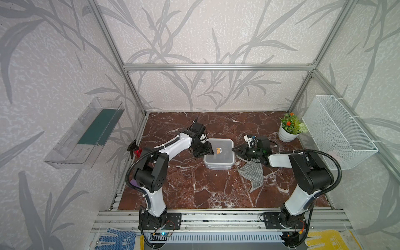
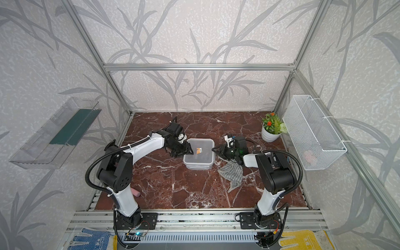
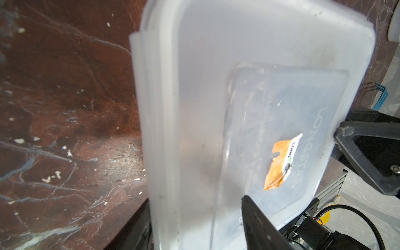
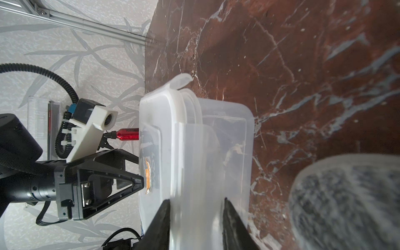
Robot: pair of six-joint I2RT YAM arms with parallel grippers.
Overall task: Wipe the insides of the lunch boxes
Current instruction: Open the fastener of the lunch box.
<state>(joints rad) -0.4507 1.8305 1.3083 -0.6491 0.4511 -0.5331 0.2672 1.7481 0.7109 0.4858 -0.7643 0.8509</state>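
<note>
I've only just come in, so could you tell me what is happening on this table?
One translucent lunch box sits mid-table, with its stickered lid on. The left tool is open, its tips at the box's lid. The right tool straddles the box's rimmed side and appears closed on it. The grey cloth lies on the table beside the box, held by neither arm, so no wiping is under way.
</note>
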